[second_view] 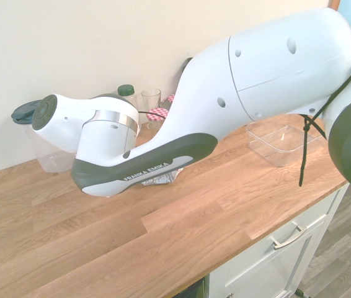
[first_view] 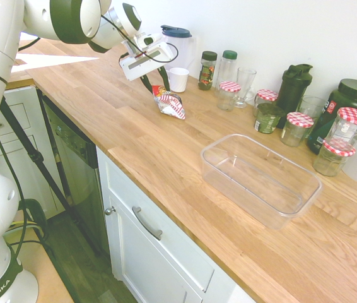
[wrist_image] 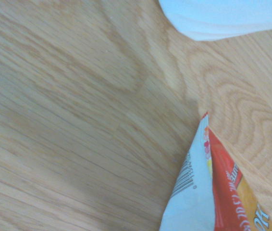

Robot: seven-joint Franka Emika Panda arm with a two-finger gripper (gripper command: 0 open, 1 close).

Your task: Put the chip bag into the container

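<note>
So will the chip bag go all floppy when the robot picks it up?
The bag looks like thin, crumpled foil, so it will probably bend and crinkle. Its shiny skin might be a bit slippery. It seems small, so it's likely light.

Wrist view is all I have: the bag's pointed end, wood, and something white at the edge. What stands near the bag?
Observer: A white cup, upright on the counter beside the chip bag; likely your white shape.
Operator: And the gripper's fingers?
Observer: The gripper has its fingers apart, at the bag's upper end.
Operator: Where's the container?
Observer: The clear container sits farther along the counter, on the lidded jars' side, with no bag inside.
</note>
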